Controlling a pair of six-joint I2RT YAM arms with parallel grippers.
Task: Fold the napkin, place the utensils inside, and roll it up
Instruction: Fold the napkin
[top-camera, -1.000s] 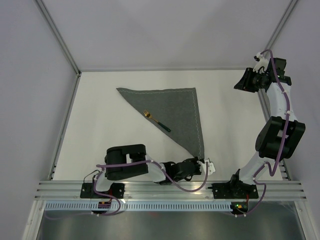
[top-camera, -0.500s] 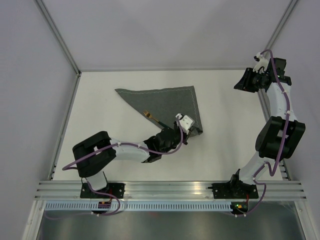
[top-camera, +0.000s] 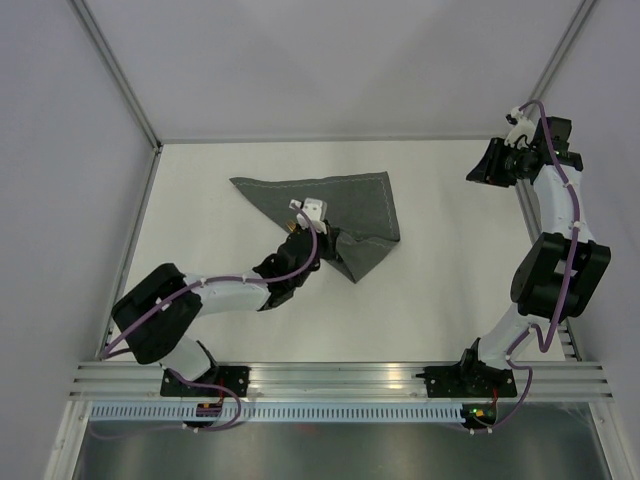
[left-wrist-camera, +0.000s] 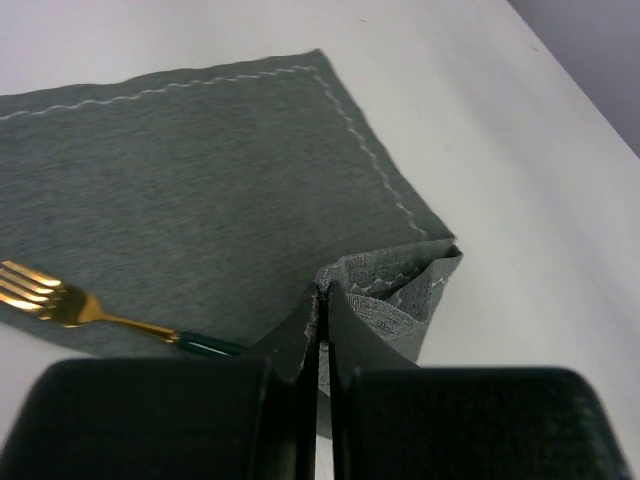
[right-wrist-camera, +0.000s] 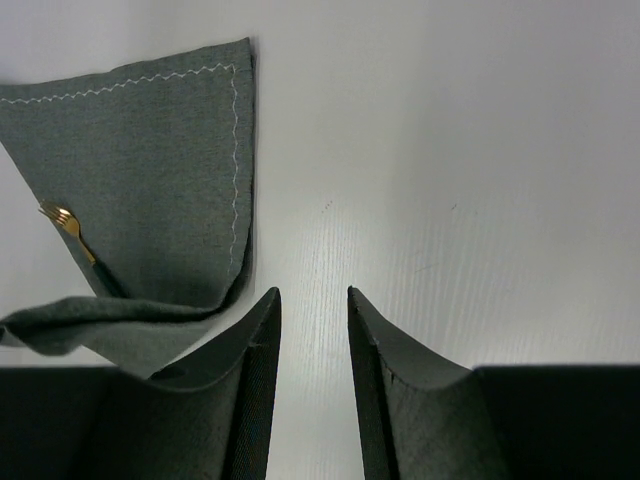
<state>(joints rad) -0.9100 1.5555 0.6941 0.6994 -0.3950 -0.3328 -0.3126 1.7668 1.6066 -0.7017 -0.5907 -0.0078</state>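
Napkin (top-camera: 360, 205), grey, folded triangular, corner pinched by left tool (left-wrist-camera: 322, 302); right tool (right-wrist-camera: 314, 300) spread

1 high top cam, 2 low wrist cams, napkin (top-camera: 355, 205) common

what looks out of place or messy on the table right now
The napkin is not lying flat: one corner is pinched in the left fingers, lifted and bunched over itself. The fork sits right at the napkin's diagonal edge rather than well inside it. Nothing looks spilled or damaged.
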